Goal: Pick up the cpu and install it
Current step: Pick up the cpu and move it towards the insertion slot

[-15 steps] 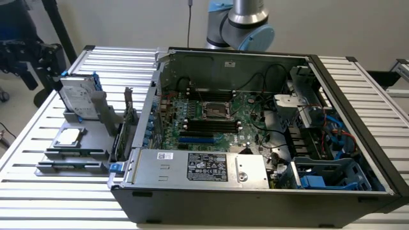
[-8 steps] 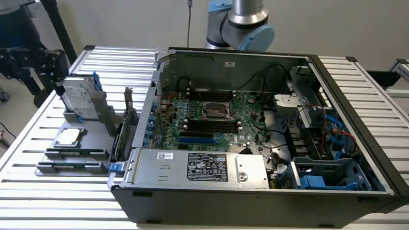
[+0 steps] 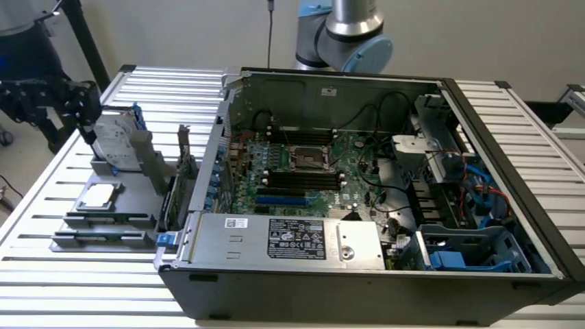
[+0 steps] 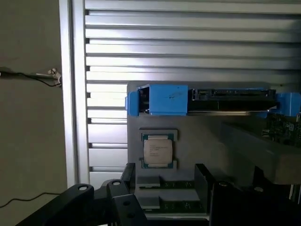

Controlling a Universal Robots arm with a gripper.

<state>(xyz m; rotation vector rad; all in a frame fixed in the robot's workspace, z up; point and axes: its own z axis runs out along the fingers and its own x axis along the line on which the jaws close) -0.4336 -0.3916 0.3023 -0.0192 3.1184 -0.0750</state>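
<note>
The cpu point(image 3: 98, 196) is a small square chip with a silver top, lying flat in its seat on a grey holder point(image 3: 137, 205) at the exterior view's left, outside the computer case. In the wrist view the cpu point(image 4: 157, 151) lies ahead of my gripper point(image 4: 164, 197), whose dark fingers point(image 4: 127, 188) stand open with nothing held between them. My black gripper point(image 3: 51, 99) hangs above and behind the holder, apart from the cpu. On the motherboard inside the case, the cpu socket point(image 3: 308, 159) is bare.
A silver hard drive in a blue bracket point(image 3: 114, 140) stands on edge behind the cpu. Green memory sticks point(image 3: 105, 221) lie in front of it. The open computer case point(image 3: 512, 274) fills the slatted metal table's point(image 3: 55, 281) middle and the exterior view's right.
</note>
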